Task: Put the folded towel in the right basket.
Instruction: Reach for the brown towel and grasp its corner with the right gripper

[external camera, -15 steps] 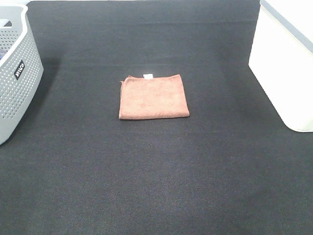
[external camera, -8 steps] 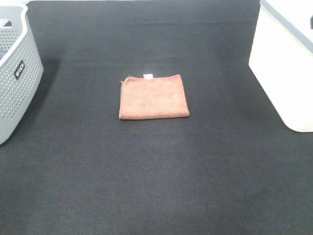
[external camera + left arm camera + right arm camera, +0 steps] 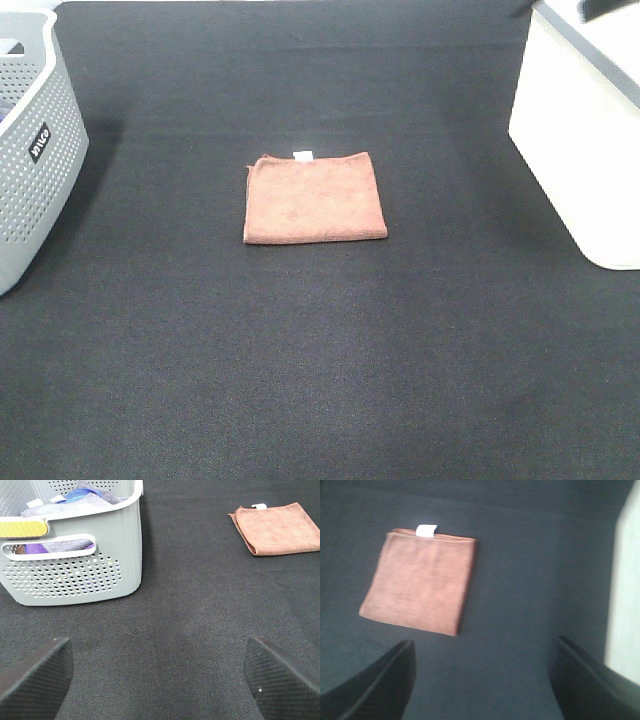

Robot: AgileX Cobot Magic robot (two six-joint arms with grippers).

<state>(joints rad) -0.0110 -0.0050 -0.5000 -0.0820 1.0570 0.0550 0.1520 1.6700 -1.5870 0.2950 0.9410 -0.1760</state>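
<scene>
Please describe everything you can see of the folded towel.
The folded towel is reddish brown, apparently soft fuzzy cloth, folded into a flat, nearly square shape. A small white tag sticks out of its far edge. It lies flat on the black table cover, about midway between the grey perforated basket on the left and the white basket on the right, touching neither. Nothing holds it or lies on it.
</scene>
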